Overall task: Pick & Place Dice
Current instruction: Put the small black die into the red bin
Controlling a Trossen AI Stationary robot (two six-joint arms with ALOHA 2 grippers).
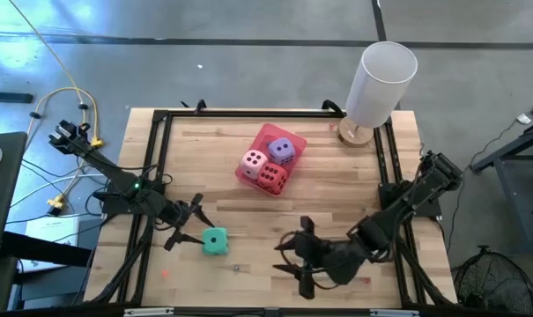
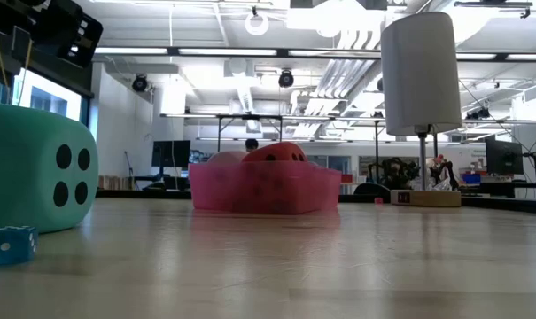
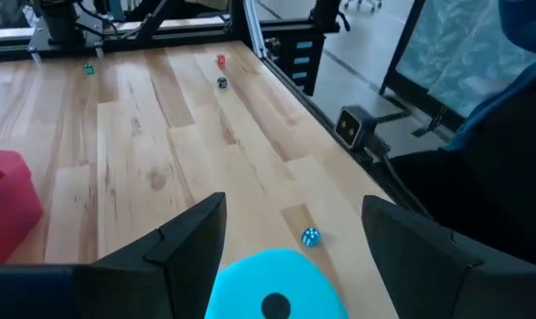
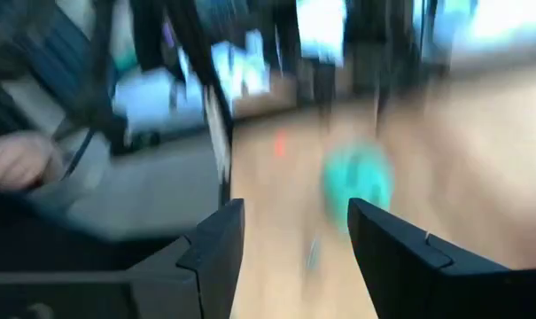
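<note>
Teal die (image 1: 215, 241), soft rounded cube, dark pips.

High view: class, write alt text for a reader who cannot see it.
A soft teal green die sits on the wooden table at the left tool, apart from pink, purple and red dice in a pink tray. The right tool is near the front edge.
</note>
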